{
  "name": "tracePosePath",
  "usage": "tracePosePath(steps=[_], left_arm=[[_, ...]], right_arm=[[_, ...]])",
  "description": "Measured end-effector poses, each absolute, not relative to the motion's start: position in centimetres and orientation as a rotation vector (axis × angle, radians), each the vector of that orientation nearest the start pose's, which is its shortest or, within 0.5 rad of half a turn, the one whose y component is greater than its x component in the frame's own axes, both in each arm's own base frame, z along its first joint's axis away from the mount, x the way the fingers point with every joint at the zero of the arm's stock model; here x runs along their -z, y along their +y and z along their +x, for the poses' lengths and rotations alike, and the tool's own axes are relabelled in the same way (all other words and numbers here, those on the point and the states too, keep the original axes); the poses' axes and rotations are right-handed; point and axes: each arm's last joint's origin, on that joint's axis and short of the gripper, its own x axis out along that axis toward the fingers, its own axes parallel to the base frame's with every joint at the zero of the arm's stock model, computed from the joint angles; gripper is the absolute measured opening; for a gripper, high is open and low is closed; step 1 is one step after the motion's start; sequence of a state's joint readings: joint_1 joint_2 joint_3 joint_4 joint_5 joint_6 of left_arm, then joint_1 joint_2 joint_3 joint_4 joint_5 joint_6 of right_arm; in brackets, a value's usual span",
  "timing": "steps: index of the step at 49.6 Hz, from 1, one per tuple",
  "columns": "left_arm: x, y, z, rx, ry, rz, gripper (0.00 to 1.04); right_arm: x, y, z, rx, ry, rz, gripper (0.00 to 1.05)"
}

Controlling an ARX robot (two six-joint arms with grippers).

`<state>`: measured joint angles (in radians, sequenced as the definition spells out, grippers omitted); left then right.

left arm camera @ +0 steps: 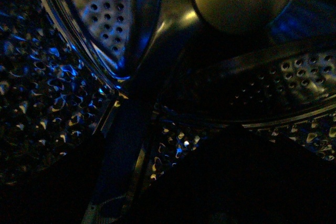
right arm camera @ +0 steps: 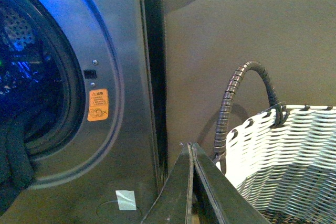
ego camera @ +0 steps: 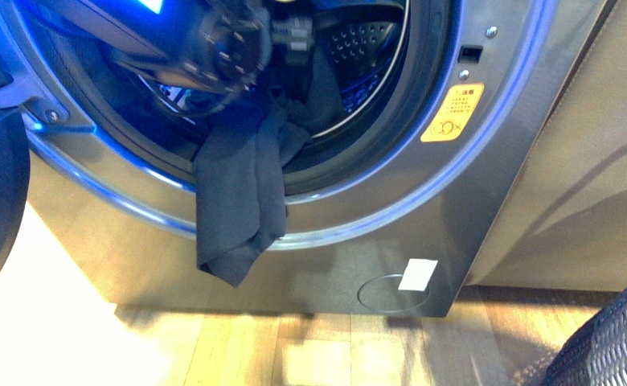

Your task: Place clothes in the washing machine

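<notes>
right jaws (right arm camera: 191, 182) clenched empty, well apart from clothes (ego camera: 242, 189) draped over washing machine (ego camera: 455, 209) gasket — left jaws inside the drum

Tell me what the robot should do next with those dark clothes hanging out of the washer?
Probably gather the hanging end inward: the clothes droop over the washing machine's porthole rim, while the left arm reaches inside the drum.

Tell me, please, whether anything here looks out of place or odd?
Yes: the dark clothes are only partly inside the washing machine. A long length spills over the door seal and hangs down the front panel, so the door could not close cleanly yet.
</notes>
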<state>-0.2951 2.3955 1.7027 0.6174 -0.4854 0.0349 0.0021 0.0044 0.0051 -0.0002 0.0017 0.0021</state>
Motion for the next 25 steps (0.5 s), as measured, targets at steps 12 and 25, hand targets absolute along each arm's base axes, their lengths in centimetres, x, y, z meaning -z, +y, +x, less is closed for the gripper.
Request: tracePosePath(steps=[12,25], left_arm=[[-17.3,-14.1,45.9,-0.123,0.065,0.051,0.98],[-17.3,-14.0,38.3,0.051,0.091,0.055,0.98]], right_arm=[[-16.5,0.0,9.8,0.0,-0.001,0.002,0.02],[-16.5,0.0,9.8,0.0,-0.001,0.002,0.02]])
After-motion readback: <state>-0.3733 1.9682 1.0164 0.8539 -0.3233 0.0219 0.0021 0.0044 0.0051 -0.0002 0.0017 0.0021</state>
